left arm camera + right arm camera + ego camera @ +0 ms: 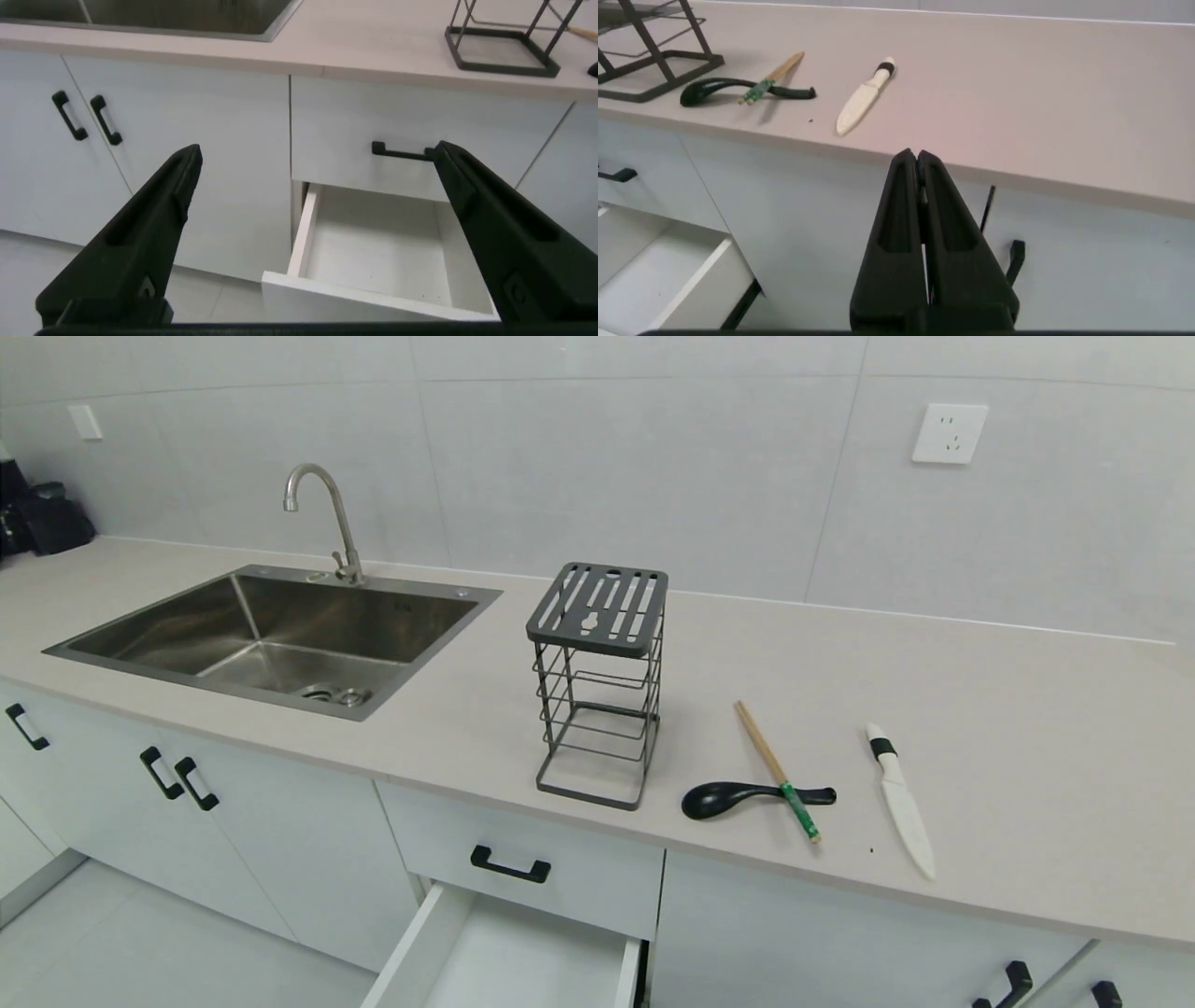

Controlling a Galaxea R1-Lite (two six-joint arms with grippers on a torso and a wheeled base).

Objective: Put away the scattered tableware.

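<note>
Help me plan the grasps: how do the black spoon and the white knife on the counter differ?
The spoon is black; the knife is white with a black band. The spoon lies along the front edge of the counter; the knife points toward it. The chopsticks cross the spoon's handle; the knife lies apart, touching nothing. Both lie flat, right of the rack.

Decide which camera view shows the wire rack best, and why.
The head view: the wire rack shows whole, top to base. The left wrist view catches just its base; the right wrist view, a lower corner.
</note>
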